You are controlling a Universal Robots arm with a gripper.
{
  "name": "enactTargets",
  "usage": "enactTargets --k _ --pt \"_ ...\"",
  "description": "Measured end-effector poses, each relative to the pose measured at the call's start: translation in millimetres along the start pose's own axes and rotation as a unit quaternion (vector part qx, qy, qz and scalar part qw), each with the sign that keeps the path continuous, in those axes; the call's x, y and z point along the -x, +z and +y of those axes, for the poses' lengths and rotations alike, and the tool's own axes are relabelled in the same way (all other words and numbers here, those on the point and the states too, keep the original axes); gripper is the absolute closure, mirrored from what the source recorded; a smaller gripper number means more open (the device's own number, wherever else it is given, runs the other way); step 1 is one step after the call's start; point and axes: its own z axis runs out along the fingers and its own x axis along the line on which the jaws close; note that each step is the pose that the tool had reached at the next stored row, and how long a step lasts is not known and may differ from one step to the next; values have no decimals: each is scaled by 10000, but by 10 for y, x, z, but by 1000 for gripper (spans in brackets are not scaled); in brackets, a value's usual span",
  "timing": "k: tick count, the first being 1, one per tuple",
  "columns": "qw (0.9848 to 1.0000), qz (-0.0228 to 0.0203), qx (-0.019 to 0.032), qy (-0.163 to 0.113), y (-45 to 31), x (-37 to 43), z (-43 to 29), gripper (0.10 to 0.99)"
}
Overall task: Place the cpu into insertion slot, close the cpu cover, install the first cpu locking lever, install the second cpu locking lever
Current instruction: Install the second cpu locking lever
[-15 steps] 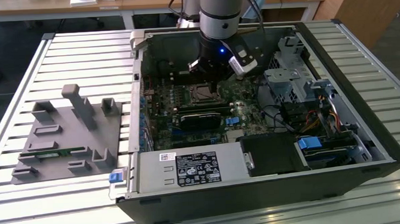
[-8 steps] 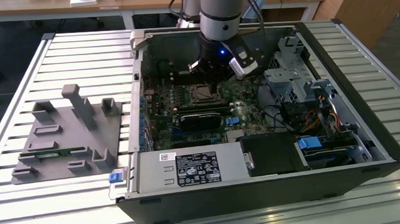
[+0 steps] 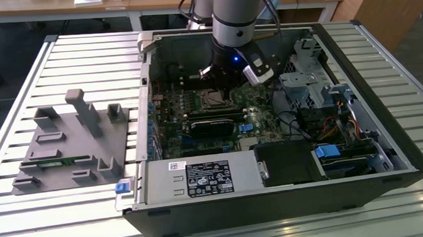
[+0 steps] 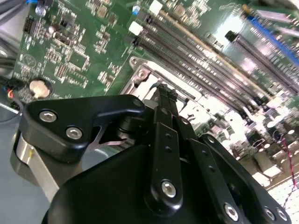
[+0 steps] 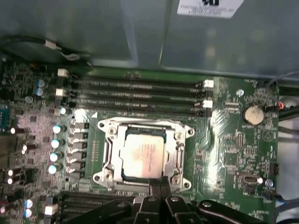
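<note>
An open computer case (image 3: 384, 143) lies on a slatted metal table (image 3: 80, 54). At nine o'clock from the case, a grey fixture block (image 3: 73, 148) rests on the slats, apart from it. Inside the case, a power supply (image 3: 199, 178) sits at six o'clock. A coin battery (image 5: 252, 114) sits beside the memory slots (image 5: 135, 95) on the green motherboard (image 5: 224, 154).

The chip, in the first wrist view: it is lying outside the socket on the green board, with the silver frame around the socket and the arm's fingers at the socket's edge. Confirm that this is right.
Not quite. In the first wrist view the chip is seated inside the socket, not out on the green board. The rest holds: the silver frame surrounds the socket, and the fingers are at its edge.
</note>
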Motion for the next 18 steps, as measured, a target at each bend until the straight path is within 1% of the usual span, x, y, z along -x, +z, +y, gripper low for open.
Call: enactTargets --k 1,3,6,9,13,14,16,18 --pt "10000 -2 27 0 0 0 -7 965" --pt "10000 -3 60 1 -1 -1 -27 965" --pt "9999 -5 106 1 -4 -4 -82 965" --pt "9999 -6 112 3 -5 -6 -128 965" --pt "9999 -7 119 8 -2 -11 -164 965" --pt "9999 -7 132 8 -1 -17 -173 965" --pt "9999 -9 156 9 6 -48 -186 965" --pt "9999 -10 161 9 13 -102 -187 965"
